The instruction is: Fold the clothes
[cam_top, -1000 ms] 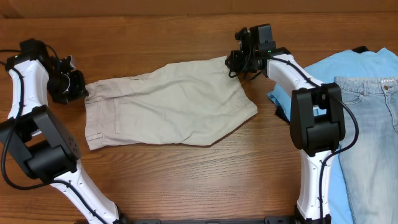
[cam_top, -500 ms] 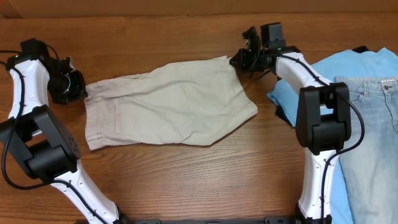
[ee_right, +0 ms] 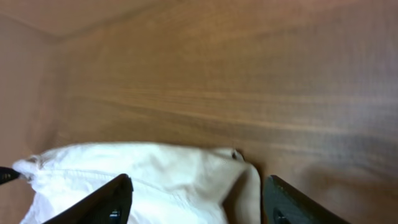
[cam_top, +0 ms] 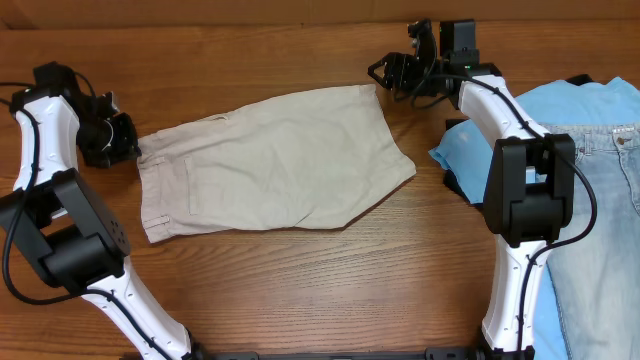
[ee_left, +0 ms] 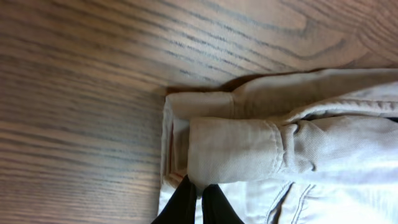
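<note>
A wood-grain bench [cam_top: 300,290] fills the overhead view, with a paler brown strip along its far edge. The beige shorts [cam_top: 270,165] lie spread flat on it between the two claws. The waistband end is at the left claw [cam_top: 125,140], which touches its far corner. The leg end reaches toward the right claw [cam_top: 390,75], which sits just beyond the far hem corner. On the outer side of the right arm a light blue T-shirt [cam_top: 470,145] lies on the bench with pale jeans [cam_top: 600,200] on top of it. From the left wrist, the bench shows dark, streaked grain ahead of the claw. The black fingers [ee_left: 183,202] are pressed together on the rolled edge of the waistband, which bunches just in front of their tips. From the right wrist, warm brown board stretches ahead to a plain tan wall. This claw [ee_right: 199,202] stands wide apart, holding nothing, and the shorts' hem [ee_right: 155,174] lies between and just ahead of its fingers.
</note>
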Controlling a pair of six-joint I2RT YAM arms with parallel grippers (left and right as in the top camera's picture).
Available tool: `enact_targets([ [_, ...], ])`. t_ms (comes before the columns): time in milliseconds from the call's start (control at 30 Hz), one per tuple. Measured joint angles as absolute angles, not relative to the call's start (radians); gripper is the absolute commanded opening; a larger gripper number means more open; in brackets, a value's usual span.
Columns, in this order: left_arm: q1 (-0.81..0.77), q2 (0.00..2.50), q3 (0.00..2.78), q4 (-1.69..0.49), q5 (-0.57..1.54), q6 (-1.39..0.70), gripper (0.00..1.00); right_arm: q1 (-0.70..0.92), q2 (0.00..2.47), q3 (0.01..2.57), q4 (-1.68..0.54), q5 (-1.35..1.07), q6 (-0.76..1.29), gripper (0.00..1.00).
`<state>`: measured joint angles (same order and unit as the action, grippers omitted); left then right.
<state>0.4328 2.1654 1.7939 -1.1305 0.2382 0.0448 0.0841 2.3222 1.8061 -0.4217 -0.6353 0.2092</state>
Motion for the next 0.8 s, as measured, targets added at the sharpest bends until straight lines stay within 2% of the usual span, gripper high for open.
enact_targets([
  [167, 0.441, 2.165, 1.843, -1.259, 0.336, 0.089, 0.19, 0.074, 2.311, 1.806, -0.609, -0.624, 0.170, 0.63],
  [267, 0.443, 2.153, 1.909, -1.287, 0.424, 0.122, 0.20, 0.072, 2.276, 1.806, -0.746, -0.619, 0.114, 0.50],
  [400, 0.414, 2.089, 1.942, -1.302, 0.496, 0.161, 0.05, 0.082, 2.208, 1.809, -0.946, -0.615, 0.062, 0.27],
  [467, 0.374, 2.065, 1.946, -1.304, 0.512, 0.178, 0.04, 0.094, 2.186, 1.808, -1.032, -0.602, 0.051, 0.18],
  [533, 0.311, 2.057, 1.937, -1.282, 0.513, 0.188, 0.04, 0.116, 2.175, 1.794, -1.079, -0.574, 0.046, 0.17],
  [667, 0.176, 2.061, 1.829, -1.174, 0.471, 0.176, 0.04, 0.170, 2.172, 1.705, -1.084, -0.486, 0.039, 0.07],
  [800, 0.085, 2.074, 1.684, -1.056, 0.398, 0.133, 0.04, 0.213, 2.172, 1.602, -1.036, -0.391, 0.054, 0.07],
])
